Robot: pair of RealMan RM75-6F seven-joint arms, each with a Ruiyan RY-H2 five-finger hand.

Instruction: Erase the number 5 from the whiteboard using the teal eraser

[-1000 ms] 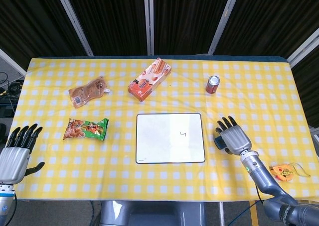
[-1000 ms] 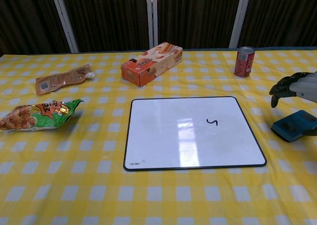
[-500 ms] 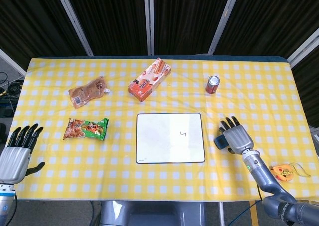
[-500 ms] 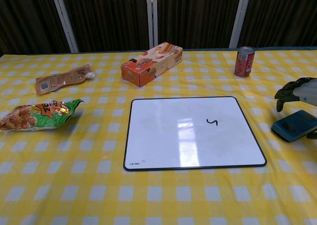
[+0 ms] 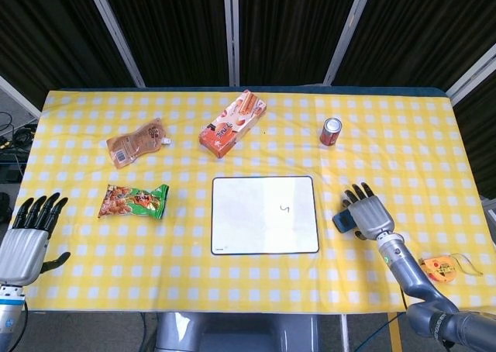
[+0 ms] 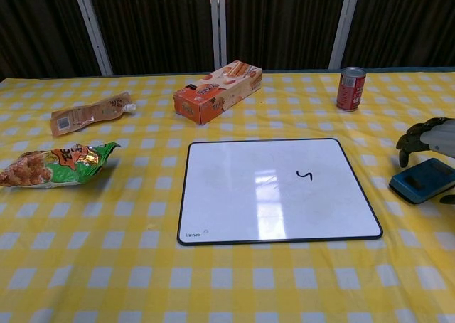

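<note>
The whiteboard lies flat at the table's middle, with a small black 5 written right of its centre. The teal eraser lies on the cloth just right of the board. My right hand hovers over the eraser with fingers spread, holding nothing. My left hand is at the table's near left corner, fingers apart and empty, far from the board.
A red can stands behind the board to the right. An orange snack box, a brown pouch and a green snack bag lie to the left. An orange tape measure sits near the front right edge.
My right hand has moved to the right and down towards the table, uncovering more of the eraser. The left hand and the objects have not moved.
</note>
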